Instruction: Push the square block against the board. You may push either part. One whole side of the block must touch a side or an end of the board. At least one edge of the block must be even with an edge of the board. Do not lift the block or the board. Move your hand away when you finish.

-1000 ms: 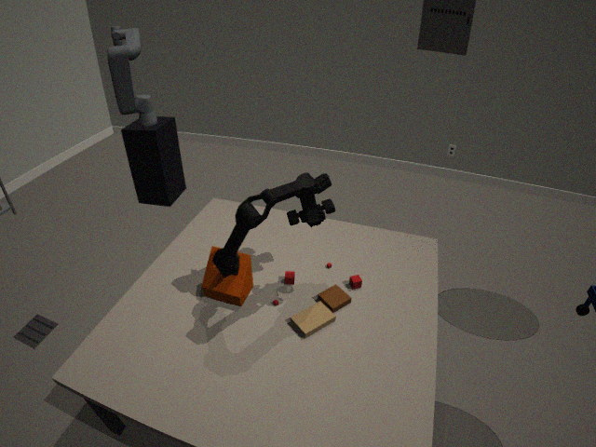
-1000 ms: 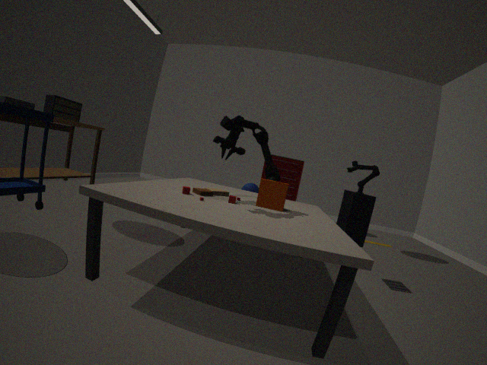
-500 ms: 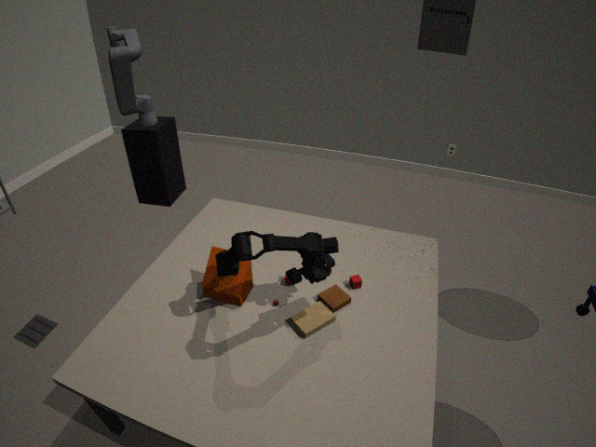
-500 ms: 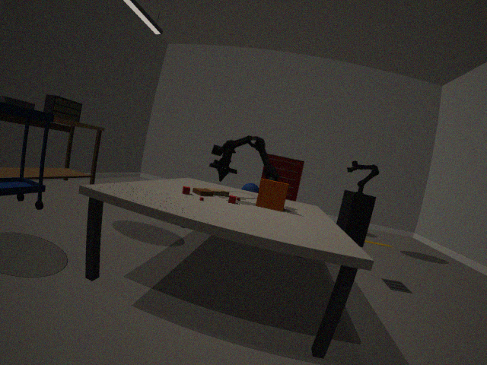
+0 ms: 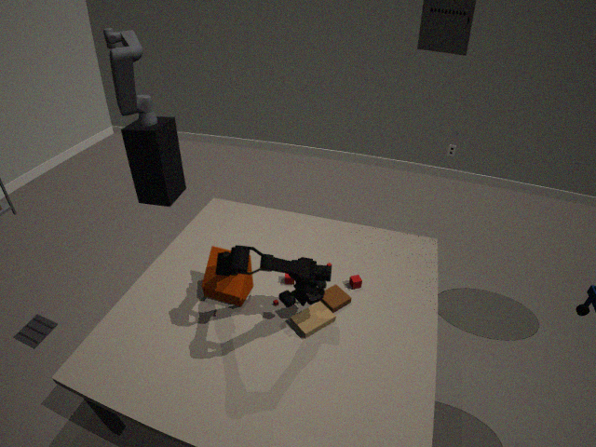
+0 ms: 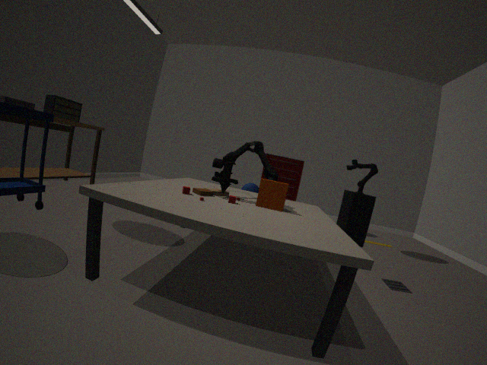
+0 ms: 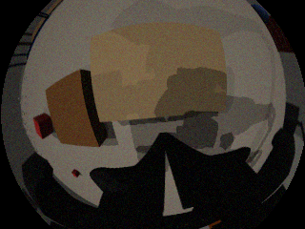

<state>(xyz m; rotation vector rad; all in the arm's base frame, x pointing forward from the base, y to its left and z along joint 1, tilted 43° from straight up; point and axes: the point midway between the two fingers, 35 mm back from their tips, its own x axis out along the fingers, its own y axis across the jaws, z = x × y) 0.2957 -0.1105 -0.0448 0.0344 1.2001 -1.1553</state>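
Note:
The brown square block (image 5: pixel 336 297) (image 6: pixel 202 192) (image 7: pixel 71 110) lies flat beside the pale tan board (image 5: pixel 313 319) (image 6: pixel 221 193) (image 7: pixel 157 72). In the wrist view it is at the board's left end, turned at an angle to it. A narrow wedge shows between them, narrowing toward the gripper; whether their nearest corners touch I cannot tell. My gripper (image 5: pixel 303 304) (image 6: pixel 224 190) (image 7: pixel 163 135) is shut and empty, its tips low beside the board's long side, with a small gap visible in the wrist view. The arm hides part of the table behind it in the top view.
A red cube (image 5: pixel 356 281) (image 6: pixel 186 190) (image 7: pixel 43 125) lies beyond the block. Another red cube (image 5: pixel 289 278) (image 6: pixel 232 199) lies behind the arm. Tiny red cubes (image 5: pixel 276 302) (image 5: pixel 329 264) lie nearby. A large orange box (image 5: pixel 228 290) (image 6: pixel 272 194) stands at the arm's base.

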